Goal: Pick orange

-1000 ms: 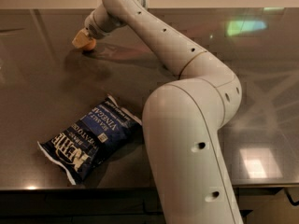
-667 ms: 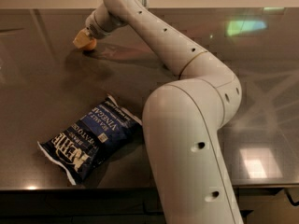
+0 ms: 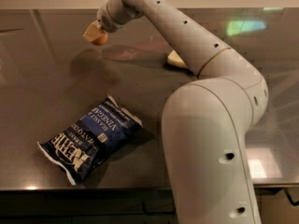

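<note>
The end effector (image 3: 95, 33) is at the far left of the table (image 3: 42, 87), and the orange (image 3: 99, 39) sits at its tip, seemingly clamped between the pale fingers and clear of the surface, though the contact itself is hard to make out. The fruit looks light, firm and round with a smooth skin, so it could roll or slip; a grip across its widest part with moderate pressure suits it best. The blue chip bag (image 3: 91, 139) and the pale sponge (image 3: 175, 59) lie well apart from it.
</note>
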`<action>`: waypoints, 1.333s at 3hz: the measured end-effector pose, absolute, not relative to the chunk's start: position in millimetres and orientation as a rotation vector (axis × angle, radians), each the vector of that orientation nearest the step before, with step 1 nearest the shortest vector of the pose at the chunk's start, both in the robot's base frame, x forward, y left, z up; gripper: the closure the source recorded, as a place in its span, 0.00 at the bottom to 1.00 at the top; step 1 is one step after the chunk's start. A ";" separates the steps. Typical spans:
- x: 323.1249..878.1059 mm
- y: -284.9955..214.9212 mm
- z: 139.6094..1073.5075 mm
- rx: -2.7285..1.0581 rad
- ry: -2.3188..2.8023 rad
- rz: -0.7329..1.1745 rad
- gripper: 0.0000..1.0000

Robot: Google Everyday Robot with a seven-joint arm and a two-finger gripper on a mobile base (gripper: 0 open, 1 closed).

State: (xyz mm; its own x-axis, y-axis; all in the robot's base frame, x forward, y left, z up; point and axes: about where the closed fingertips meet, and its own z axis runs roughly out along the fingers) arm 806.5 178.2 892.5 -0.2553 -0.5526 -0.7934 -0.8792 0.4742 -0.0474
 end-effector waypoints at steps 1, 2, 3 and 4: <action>782.7 149.1 930.3 -1.213 1.910 0.521 1.00; 763.7 136.4 961.6 -1.242 1.849 0.533 1.00; 748.3 129.5 992.4 -1.267 1.769 0.560 1.00; 738.6 126.4 1008.1 -1.295 1.713 0.575 1.00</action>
